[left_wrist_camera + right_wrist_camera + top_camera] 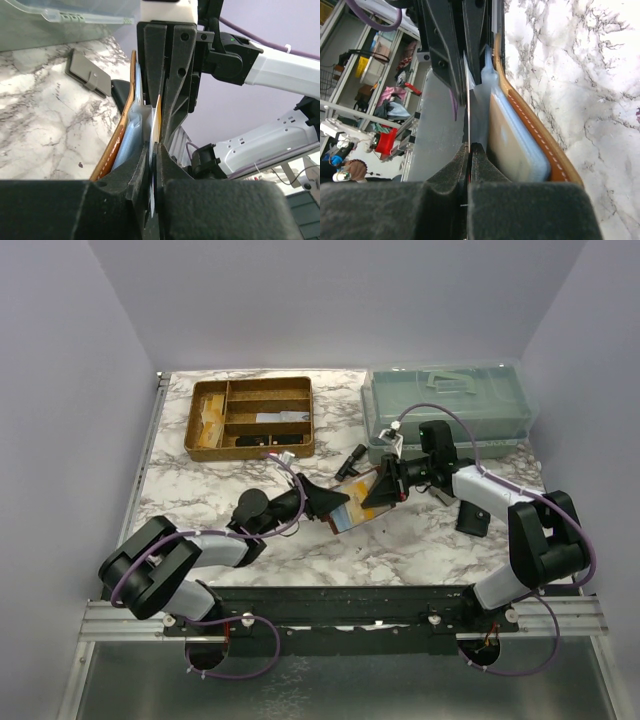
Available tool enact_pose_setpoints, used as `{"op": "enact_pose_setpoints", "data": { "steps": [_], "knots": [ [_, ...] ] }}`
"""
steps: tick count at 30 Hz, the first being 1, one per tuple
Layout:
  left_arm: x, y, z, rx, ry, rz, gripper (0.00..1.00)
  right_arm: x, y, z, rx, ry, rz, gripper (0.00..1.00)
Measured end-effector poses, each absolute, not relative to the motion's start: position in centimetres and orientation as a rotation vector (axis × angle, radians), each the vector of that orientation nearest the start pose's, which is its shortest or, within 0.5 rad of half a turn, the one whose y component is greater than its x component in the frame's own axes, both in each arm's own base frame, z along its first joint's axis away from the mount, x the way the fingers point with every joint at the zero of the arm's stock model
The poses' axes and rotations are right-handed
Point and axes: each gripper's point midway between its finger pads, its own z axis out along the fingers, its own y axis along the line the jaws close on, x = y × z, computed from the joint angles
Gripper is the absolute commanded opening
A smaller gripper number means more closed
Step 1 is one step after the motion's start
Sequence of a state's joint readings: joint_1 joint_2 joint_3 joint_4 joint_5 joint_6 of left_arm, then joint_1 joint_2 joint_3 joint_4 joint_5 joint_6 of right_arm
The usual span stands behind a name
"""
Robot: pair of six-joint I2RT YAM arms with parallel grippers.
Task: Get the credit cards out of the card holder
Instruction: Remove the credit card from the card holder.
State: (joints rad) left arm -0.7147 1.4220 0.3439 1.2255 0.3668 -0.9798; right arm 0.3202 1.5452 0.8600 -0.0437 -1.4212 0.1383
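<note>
Left fingers (115,205), almost closed, pinch a thin inner leaf of the one card holder (352,512), held edge-up above the bench (420,550) centre. Right fingers (420,210), pressed together, nip one tan card (156,120). One light-blue card (127,142) stays pocketed. Any lettering is too blurred to read.

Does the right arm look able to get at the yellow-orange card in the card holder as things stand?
Probably yes: the right gripper is shut on the edge of the yellow-orange card. The left gripper pinches the card holder from the opposite side, and nothing sits between them.
</note>
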Motion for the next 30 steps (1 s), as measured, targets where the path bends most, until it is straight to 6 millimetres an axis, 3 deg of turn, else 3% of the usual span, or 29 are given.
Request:
{"op": "enact_pose_setpoints", "data": {
  "steps": [4, 9, 20, 28, 30],
  "knots": [
    [22.4, -31.0, 20.0, 0.129, 1.649, -1.615, 0.12, 21.8, 25.0, 17.5, -0.913, 1.891, 1.853, 0.0],
    [22.3, -30.5, 20.1, 0.135, 1.65, -1.632, 0.01, 21.8, 24.6, 17.5, -0.902, 1.887, 1.861, 0.0],
    [22.4, -28.2, 19.0, 0.108, 1.679, -1.622, 0.0, 22.5, 23.9, 17.3, -0.884, 1.883, 1.818, 0.0],
    [22.6, -26.9, 15.6, 0.039, 1.784, -1.592, 0.0, 23.6, 22.8, 15.8, -0.836, 1.937, 1.718, 0.0],
    [22.7, -27.0, 14.0, 0.023, 1.84, -1.587, 0.0, 23.8, 22.6, 15.6, -0.829, 1.943, 1.703, 0.0]
  ]
}}
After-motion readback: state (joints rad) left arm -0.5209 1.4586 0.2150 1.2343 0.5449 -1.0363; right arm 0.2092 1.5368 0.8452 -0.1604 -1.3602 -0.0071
